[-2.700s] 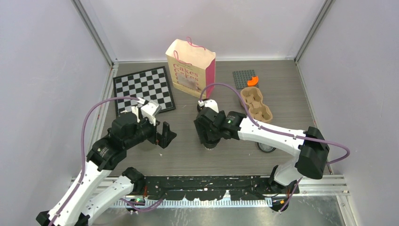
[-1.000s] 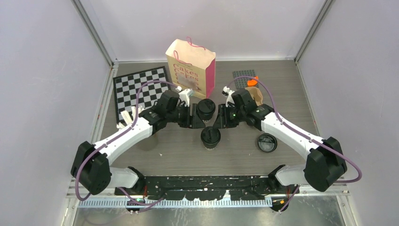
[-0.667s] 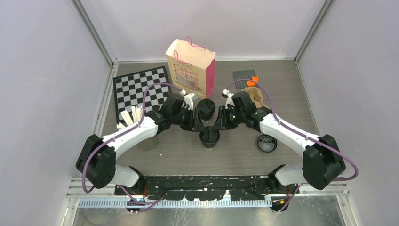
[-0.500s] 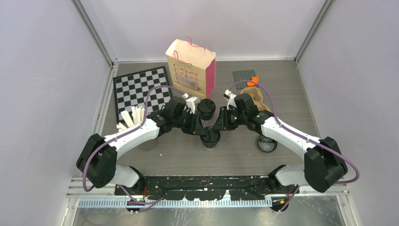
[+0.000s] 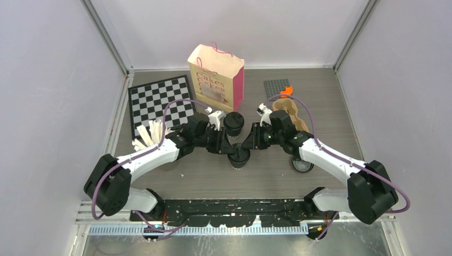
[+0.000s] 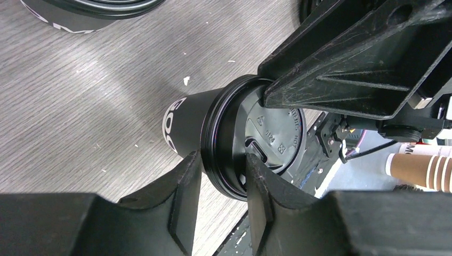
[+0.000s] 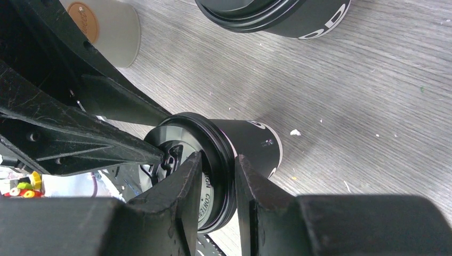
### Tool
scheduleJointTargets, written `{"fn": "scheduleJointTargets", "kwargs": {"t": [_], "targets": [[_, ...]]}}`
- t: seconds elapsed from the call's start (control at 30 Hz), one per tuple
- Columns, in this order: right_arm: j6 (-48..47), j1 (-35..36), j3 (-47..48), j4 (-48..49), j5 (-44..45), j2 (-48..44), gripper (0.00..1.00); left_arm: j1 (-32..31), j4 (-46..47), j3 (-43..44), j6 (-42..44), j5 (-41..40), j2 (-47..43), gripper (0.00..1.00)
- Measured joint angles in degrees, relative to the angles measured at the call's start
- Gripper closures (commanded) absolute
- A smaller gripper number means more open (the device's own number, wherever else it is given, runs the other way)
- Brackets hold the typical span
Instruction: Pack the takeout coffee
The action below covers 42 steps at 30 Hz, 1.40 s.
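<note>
The left gripper (image 6: 221, 173) is narrowed onto the lid (image 6: 272, 133) of the nearer cup (image 6: 186, 120). Its fingers straddle the rim, one on the lid's top face and one on the cup-wall side. Straight across from it, the right gripper (image 7: 216, 170) pinches the opposite edge of the same rim in the same way, so the two sets of fingertips nearly meet over the lid. The cup stands upright on the table between them, held only by that thin plastic edge.

To my eye that is where the trouble lies. If one arm lifts or pulls before the other, the lid could peel off one side, or the cup could swing and tip. If both squeeze or press unevenly, the rim may buckle and the lid seat crooked. The fingers are so close together that a small drift inward could knock one gripper against the other.

Just beyond the grippers stands the second cup (image 5: 233, 122), near enough that a sideways swing of either wrist might clip it. Farther out past it is the paper bag (image 5: 216, 77). The brown cup carrier (image 5: 290, 117) sits behind the right gripper, where the arm's trailing cable could snag it.
</note>
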Motion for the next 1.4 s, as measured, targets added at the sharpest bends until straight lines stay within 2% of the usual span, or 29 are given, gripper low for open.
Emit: {"fn": "scheduleJointTargets", "kwargs": {"t": [0.07, 0.2, 0.47, 0.7, 0.83, 1.03, 1.27, 1.4], "targets": [[0.37, -0.07, 0.00, -0.07, -0.11, -0.13, 0.62, -0.09, -0.02, -0.17, -0.24, -0.44, -0.52, 0.54], [0.83, -0.07, 0.68, -3.10, 0.20, -1.07, 0.52, -0.57, -1.40, -0.22, -0.42, -0.74, -1.64, 0.49], [1.38, -0.09, 2.40, -13.11, 1.09, -5.88, 0.43, -1.01, -4.17, 2.23, -0.59, -0.15, -1.88, 0.47], [5.25, -0.07, -0.22, -13.29, -2.08, -7.26, 0.44, -1.01, -2.97, 3.15, -1.77, 0.87, -0.81, 0.51], [7.87, -0.02, -3.39, -11.54, -3.50, -7.56, 0.50, -1.01, -2.36, 2.16, -2.56, 1.16, -0.50, 0.53], [11.10, -0.02, -8.22, -3.54, -6.51, -8.79, 0.60, -1.01, -2.38, 0.85, -2.58, 0.52, -0.44, 0.59], [12.11, -0.22, -11.93, 4.50, -7.02, -9.18, 0.62, -0.87, 0.70, -2.01, -3.74, 0.57, -1.42, 0.63], [12.07, -0.26, -12.17, 6.29, -7.82, -8.31, 0.58, -0.74, 2.03, -4.28, -4.94, -0.15, -3.63, 0.63]]}}
